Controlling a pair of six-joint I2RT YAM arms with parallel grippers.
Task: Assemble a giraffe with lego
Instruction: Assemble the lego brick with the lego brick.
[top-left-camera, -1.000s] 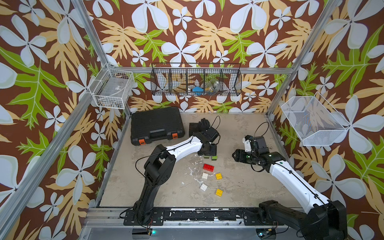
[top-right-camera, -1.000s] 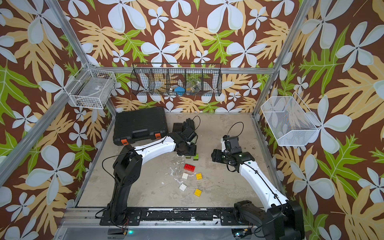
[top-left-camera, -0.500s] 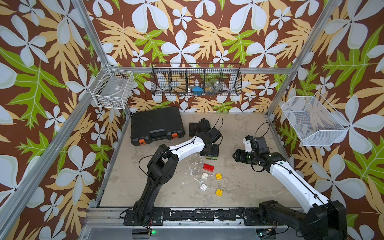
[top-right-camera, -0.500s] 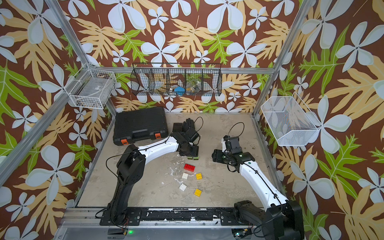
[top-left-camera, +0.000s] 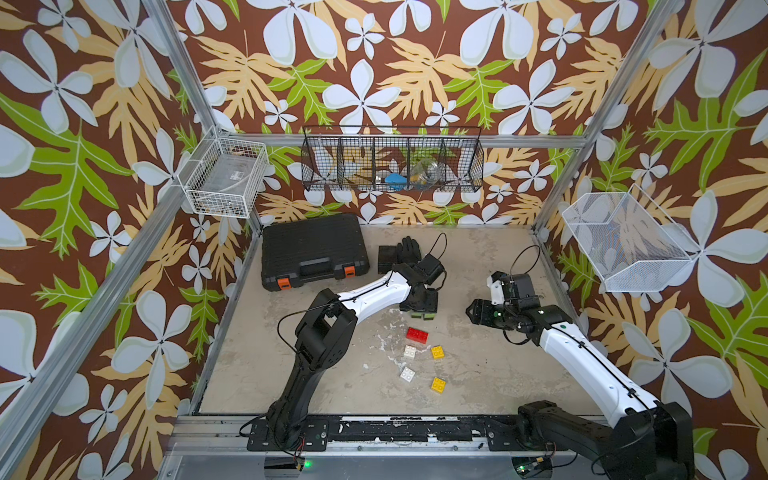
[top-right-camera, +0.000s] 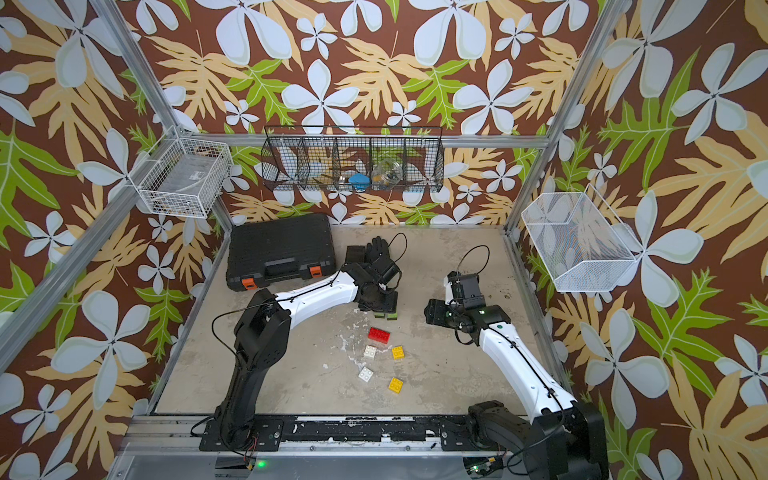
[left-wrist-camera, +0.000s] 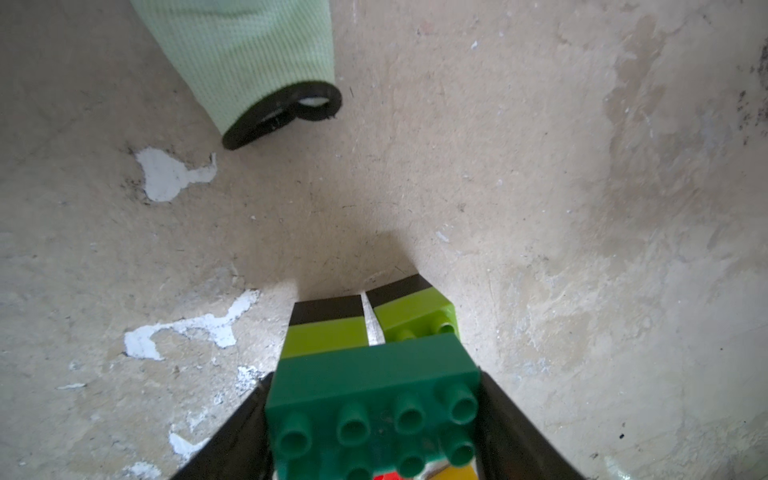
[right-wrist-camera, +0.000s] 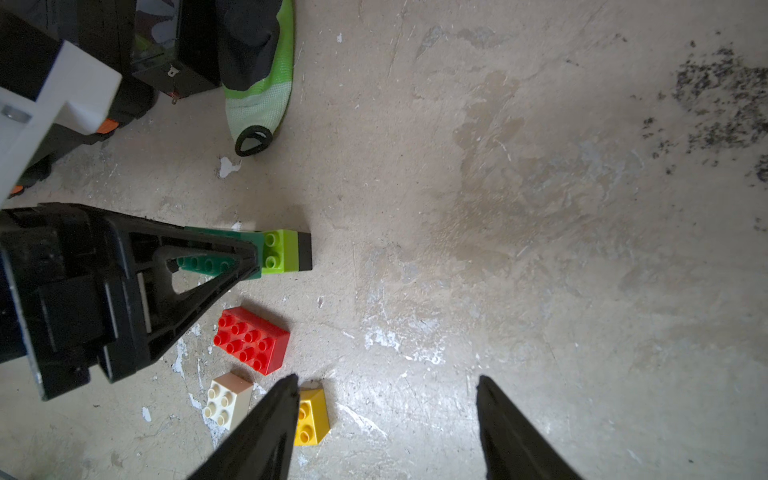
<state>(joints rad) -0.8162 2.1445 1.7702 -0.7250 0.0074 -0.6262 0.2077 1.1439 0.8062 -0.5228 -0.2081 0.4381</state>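
so the left end effector (left-wrist-camera: 374, 374) is pinching the dark green body brick (left-wrist-camera: 374, 390) of the half-built giraffe (right-wrist-camera: 282, 253). Its lime-and-black legs (left-wrist-camera: 324, 328) point at the surface (left-wrist-camera: 540, 166), can't tell if they touch. Top views mostly hide it. The right end effector (right-wrist-camera: 386, 380) is spread and empty, one finger covering part of a yellow brick (right-wrist-camera: 313, 415).

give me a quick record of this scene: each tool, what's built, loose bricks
left tool: shut on the dark green brick
built so far: dark green brick on two lime-on-black legs, apparently standing on the table
right tool: open, empty, over the table
loose bricks: red brick, two white bricks, two yellow bricks
at the back: black case, glove
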